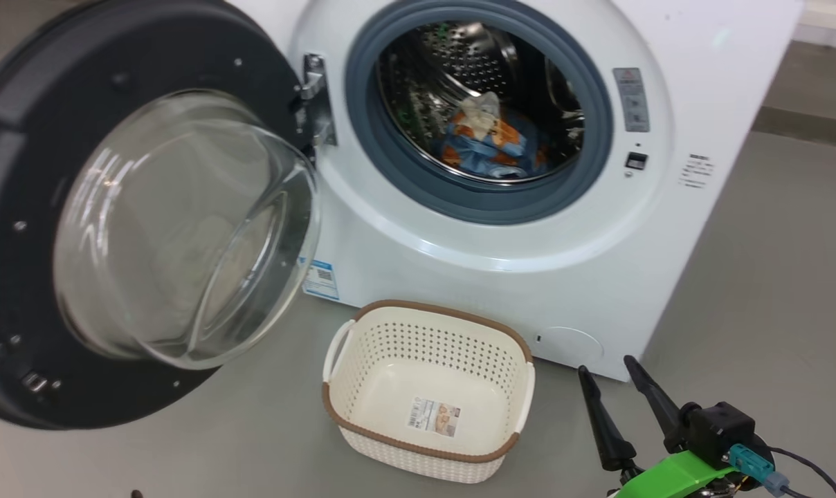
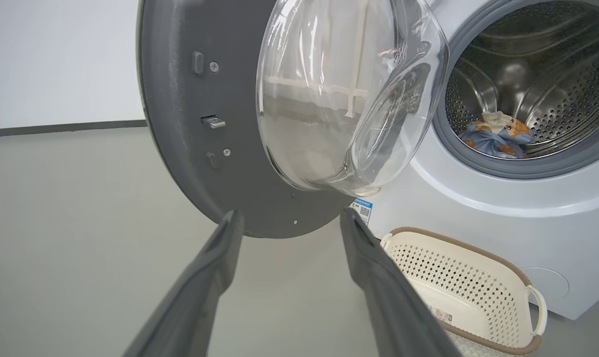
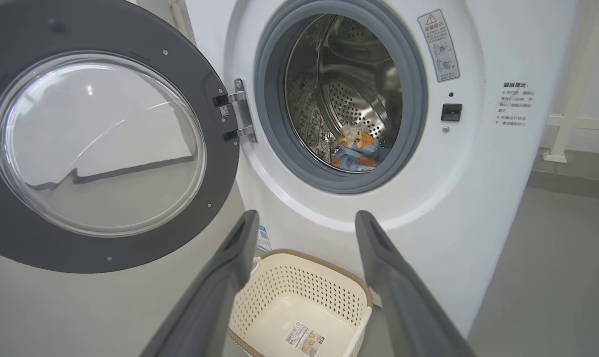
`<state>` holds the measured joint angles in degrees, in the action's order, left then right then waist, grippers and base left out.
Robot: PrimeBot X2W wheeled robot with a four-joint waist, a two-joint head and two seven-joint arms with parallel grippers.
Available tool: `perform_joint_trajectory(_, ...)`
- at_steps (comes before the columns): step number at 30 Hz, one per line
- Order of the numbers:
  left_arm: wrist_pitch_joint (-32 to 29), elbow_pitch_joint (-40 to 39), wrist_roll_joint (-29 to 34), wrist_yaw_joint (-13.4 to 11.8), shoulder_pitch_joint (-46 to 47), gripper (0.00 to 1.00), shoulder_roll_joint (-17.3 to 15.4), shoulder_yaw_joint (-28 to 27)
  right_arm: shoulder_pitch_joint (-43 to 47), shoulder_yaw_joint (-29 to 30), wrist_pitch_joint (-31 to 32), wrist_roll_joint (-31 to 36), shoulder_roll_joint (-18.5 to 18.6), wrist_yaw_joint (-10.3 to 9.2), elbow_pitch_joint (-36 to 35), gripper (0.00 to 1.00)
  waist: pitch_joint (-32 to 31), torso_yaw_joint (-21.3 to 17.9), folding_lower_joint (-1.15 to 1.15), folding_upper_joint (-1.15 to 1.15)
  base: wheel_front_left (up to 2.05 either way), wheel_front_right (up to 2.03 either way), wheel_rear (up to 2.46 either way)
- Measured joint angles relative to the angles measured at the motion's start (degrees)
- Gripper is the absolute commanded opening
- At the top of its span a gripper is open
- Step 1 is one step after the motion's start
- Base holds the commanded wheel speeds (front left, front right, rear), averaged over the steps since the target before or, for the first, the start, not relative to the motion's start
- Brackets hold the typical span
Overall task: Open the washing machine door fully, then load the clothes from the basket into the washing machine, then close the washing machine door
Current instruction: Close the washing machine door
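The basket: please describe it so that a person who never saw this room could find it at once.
Find the big white washing machine with its round door swung open. On the grey floor just in front of it, below the opening, stands the basket. It is small, cream-white plastic full of holes, with a brown rim, empty except for a paper label.

Grey floor (image 1: 771,290) carries the washing machine (image 1: 473,270) and basket (image 1: 425,346).

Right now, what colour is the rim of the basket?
Brown basket rim, best in head view.
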<state>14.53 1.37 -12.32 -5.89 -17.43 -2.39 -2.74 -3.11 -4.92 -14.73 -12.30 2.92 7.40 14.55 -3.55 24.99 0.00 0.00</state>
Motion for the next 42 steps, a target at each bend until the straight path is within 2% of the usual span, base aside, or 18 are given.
perform_joint_trajectory(6,0.0,-1.4,-0.8,-1.5,-1.0,1.0,-0.1,-1.0,-0.2,-1.9,0.0,0.0,0.0,0.0,0.4,1.0,0.3,2.4,0.0,0.0,0.0,0.0,0.0)
perform_joint_trajectory(18,0.0,-3.8,-3.5,-5.4,-1.6,1.0,-0.1,-1.4,-3.8,-4.6,0.0,0.0,0.0,0.0,2.5,1.0,2.7,4.1,0.0,0.0,0.0,0.0,0.0)
perform_joint_trajectory(31,0.0,-5.0,-4.0,-6.5,-2.2,1.0,-0.1,-1.3,-4.5,-5.2,0.0,0.0,0.1,0.0,3.4,1.0,3.4,4.3,0.0,0.0,0.0,0.0,0.0)
perform_joint_trajectory(32,0.0,-5.1,-4.1,-6.5,-2.2,0.59,-0.1,-1.2,-4.5,-5.2,0.0,0.0,0.1,0.0,3.4,1.0,3.4,4.3,0.0,0.0,0.0,0.0,0.0)
perform_joint_trajectory(33,0.0,-5.1,-4.2,-6.5,-2.2,0.22,-0.1,-1.2,-4.6,-5.2,0.0,0.0,0.1,0.0,3.4,1.0,3.4,4.3,0.0,0.0,0.0,0.0,0.0)
perform_joint_trajectory(34,0.0,-5.1,-4.3,-6.5,-2.3,0.22,-0.1,-1.2,-4.6,-5.2,0.0,0.0,0.1,0.0,3.4,1.0,3.4,4.3,0.0,0.0,0.0,0.0,0.0)
perform_joint_trajectory(35,0.0,-5.1,-4.4,-6.5,-2.3,0.0,-0.1,-1.1,-4.6,-5.1,0.0,0.0,0.1,0.0,3.4,1.0,3.4,4.3,0.0,0.0,0.0,0.0,0.0)
perform_joint_trajectory(42,0.0,-5.1,-5.6,-5.5,-2.2,0.0,0.0,-3.0,-4.6,-4.7,0.0,0.0,0.1,0.0,3.3,1.0,3.6,4.2,0.0,0.0,0.0,0.0,0.0)
